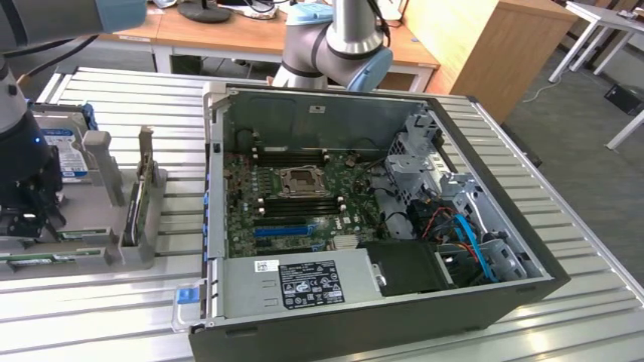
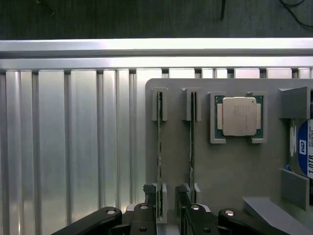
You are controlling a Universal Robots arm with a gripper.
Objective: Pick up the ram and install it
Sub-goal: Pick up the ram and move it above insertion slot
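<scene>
The arm [image 1: 18, 128] hung near the table's [image 1: 121, 317] edge on the exterior view's left, its gripper [image 2: 167, 198] pointing straight down, fingers spread apart.

Silver-grey arm [image 1: 342, 45] with pale blue joint caps [image 1: 307, 13], black hand [image 2: 167, 198], round silver screws [image 2: 144, 207] on its fingers [image 2: 146, 220]

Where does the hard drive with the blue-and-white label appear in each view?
Exterior view: the hard drive sits in the grey plastic holder tray, at the exterior view's left.
Wrist view: the hard drive is cut by the frame edge, beside the square silver processor.
Shared landmark: the grey plastic holder tray.
</scene>
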